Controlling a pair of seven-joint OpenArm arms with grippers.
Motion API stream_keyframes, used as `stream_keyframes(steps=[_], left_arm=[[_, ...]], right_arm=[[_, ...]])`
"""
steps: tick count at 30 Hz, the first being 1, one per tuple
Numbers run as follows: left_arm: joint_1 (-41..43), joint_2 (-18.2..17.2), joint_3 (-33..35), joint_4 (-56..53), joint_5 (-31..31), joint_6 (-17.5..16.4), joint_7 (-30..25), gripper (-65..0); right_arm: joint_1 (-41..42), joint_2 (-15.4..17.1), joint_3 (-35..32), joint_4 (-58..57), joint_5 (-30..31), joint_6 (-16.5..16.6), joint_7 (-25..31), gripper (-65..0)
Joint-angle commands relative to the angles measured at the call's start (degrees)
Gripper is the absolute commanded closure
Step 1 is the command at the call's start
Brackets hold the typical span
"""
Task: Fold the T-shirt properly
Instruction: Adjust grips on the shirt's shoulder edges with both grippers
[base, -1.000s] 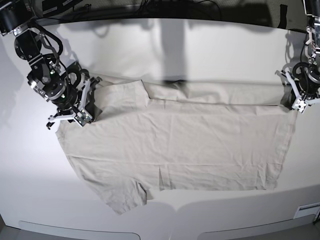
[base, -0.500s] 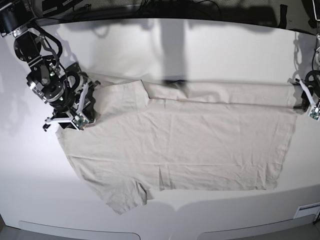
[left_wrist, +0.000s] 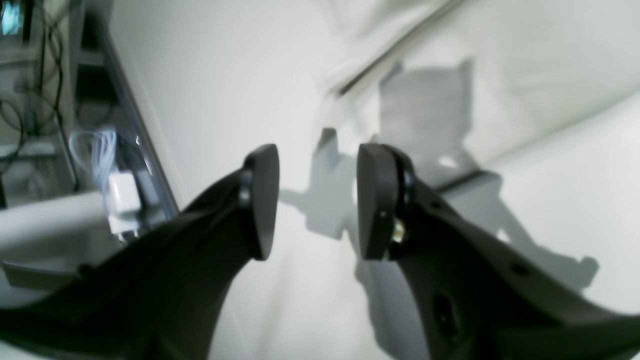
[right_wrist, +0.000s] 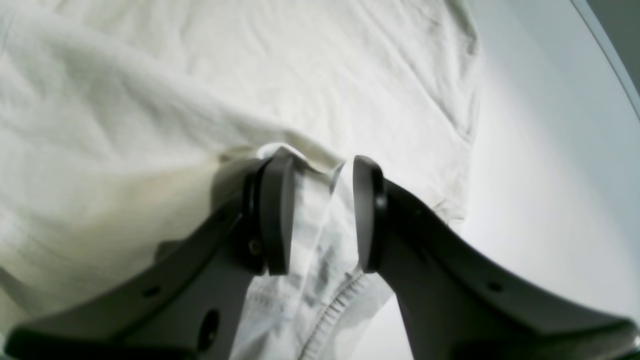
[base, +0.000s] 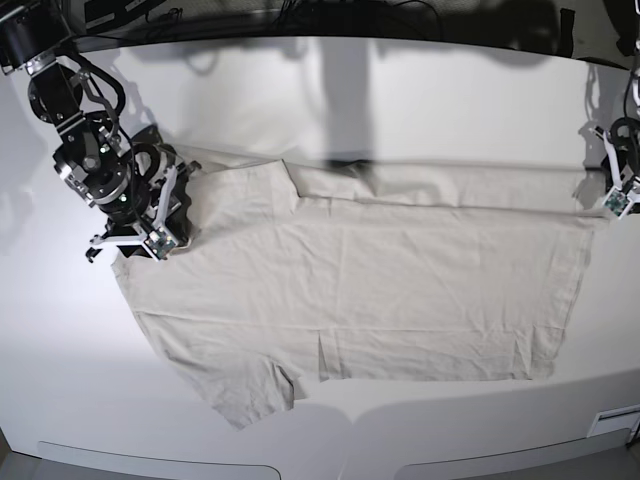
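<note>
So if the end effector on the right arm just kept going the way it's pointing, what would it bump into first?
Probably the T-shirt: the right end effector stands open with a raised fold of that cloth already between its fingers, so it would likely push straight into it. How far off the table lies beneath is unclear.

**White table under hard overhead light**

A wide white table (base: 400, 110) fills nearly the whole base view, its curved far edge running along 12 o'clock. Beyond that edge the room is dark, with black cables (base: 130, 15) at 11 o'clock. Light falls brightest at the centre and dims toward 9 o'clock; a soft dark shadow (base: 345, 95) drops down from 12. At 5 o'clock a small label (base: 615, 420) sits on the near rim. Two grey panels (base: 160, 462) line the 6 o'clock edge.
</note>
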Motion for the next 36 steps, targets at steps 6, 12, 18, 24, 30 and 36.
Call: stream_keyframes(steps=[6, 12, 18, 24, 30, 36], left_arm=[[3.6, -1.6, 3.0, 3.4, 4.9, -4.4, -4.2, -24.5], [3.4, -5.4, 10.1, 3.3, 7.5, -4.6, -4.8, -24.5], [-0.7, -6.6, 14.7, -3.8, 8.4, -4.5, -6.7, -24.5], [-4.7, -6.6, 16.6, -12.6, 12.0, -4.3, -9.6, -24.5], [-4.6, -6.6, 16.6, -14.2, 12.4, -4.3, -9.7, -13.5], [-4.6, -6.6, 16.6, -14.2, 12.3, -4.3, -8.9, 0.0]], right_arm=[[0.9, 1.0, 0.6, 0.8, 0.3, -0.7, 1.1, -20.2], [0.9, 1.0, 0.6, 0.8, 0.3, -0.7, 1.1, -20.2], [0.9, 1.0, 0.6, 0.8, 0.2, -0.7, 0.5, -20.2], [0.9, 1.0, 0.6, 0.8, 0.2, -0.7, -0.8, -20.2], [0.7, 1.0, 0.6, 3.1, 3.3, -0.6, -2.0, -20.2], [0.0, 1.3, 0.6, 8.8, 3.4, 1.4, -6.0, -20.2]])
